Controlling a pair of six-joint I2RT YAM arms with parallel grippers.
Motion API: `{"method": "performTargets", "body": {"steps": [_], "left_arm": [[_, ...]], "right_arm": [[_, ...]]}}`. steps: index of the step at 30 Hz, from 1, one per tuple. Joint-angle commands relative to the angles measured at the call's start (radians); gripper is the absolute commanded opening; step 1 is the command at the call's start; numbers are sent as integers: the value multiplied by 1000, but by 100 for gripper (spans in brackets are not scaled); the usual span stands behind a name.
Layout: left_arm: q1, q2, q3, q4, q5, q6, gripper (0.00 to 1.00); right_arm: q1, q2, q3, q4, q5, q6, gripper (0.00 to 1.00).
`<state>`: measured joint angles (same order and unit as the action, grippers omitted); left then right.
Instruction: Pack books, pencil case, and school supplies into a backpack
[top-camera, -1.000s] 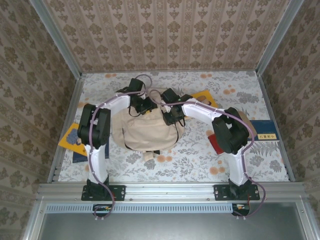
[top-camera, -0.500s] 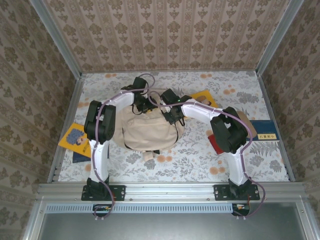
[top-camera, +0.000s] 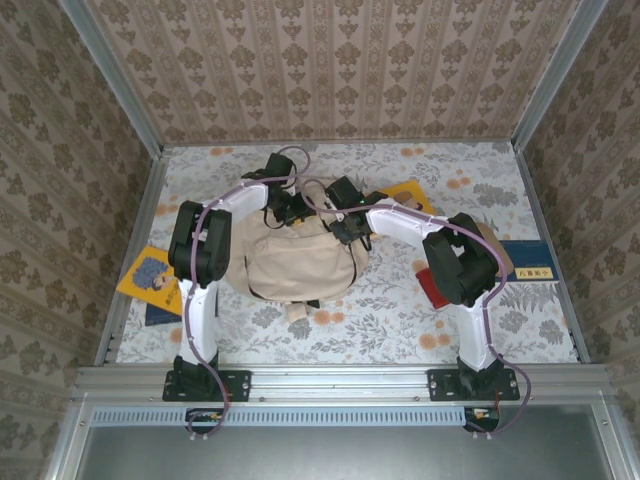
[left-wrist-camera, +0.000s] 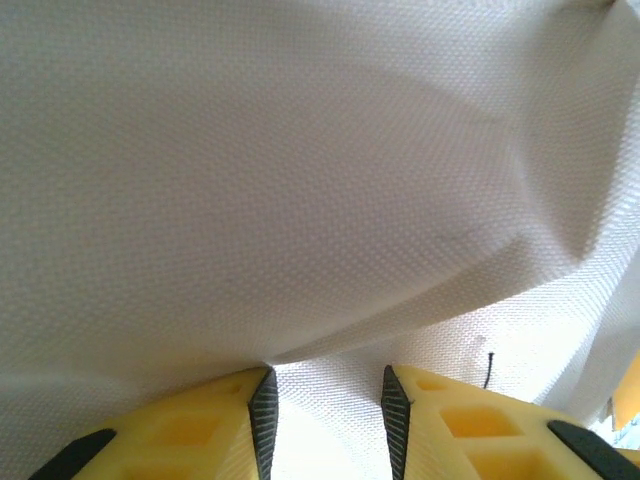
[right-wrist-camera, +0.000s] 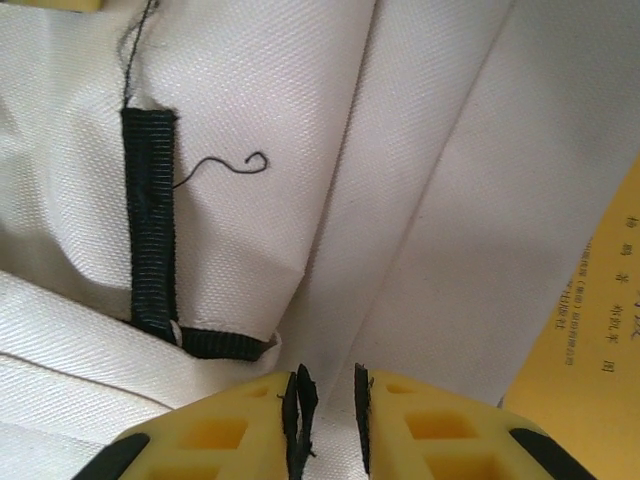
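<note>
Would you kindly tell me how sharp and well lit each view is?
Top view: even, soft light, the backpack sharp, no glare. Left wrist: the backpack very close, washed out bright near the bottom. Right wrist: weave, black strap and the print on the yellow book crisp.

One backpack (top-camera: 295, 265), four books (top-camera: 143, 273), one red pouch (top-camera: 428, 285).

The backpack (top-camera: 295, 262) is cream-beige with black webbing (right-wrist-camera: 150, 220). The yellow book (top-camera: 148, 273) bears a dark cartoon face; the blue book (top-camera: 528, 262), seemingly navy, a yellowish patch. The tablecloth (top-camera: 400, 320) is orange-flowered.
</note>
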<state>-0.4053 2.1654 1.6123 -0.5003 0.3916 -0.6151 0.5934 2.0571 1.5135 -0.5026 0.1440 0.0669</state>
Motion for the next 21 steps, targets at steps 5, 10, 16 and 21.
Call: {"method": "performTargets", "body": {"steps": [5, 10, 16, 21], "left_arm": [[-16, -90, 13, 87, 53, 7, 37], [-34, -88, 18, 137, 59, -6, 34], [-45, 25, 89, 134, 70, -52, 31], [-44, 140, 179, 47, -22, -89, 24]], "right_arm": [[-3, -1, 6, -1, -35, 27, 21], [-4, -5, -2, -1, -27, 28, 13], [-5, -55, -49, 24, -49, 44, 0], [-17, -167, -155, 74, -136, 90, 0]]}}
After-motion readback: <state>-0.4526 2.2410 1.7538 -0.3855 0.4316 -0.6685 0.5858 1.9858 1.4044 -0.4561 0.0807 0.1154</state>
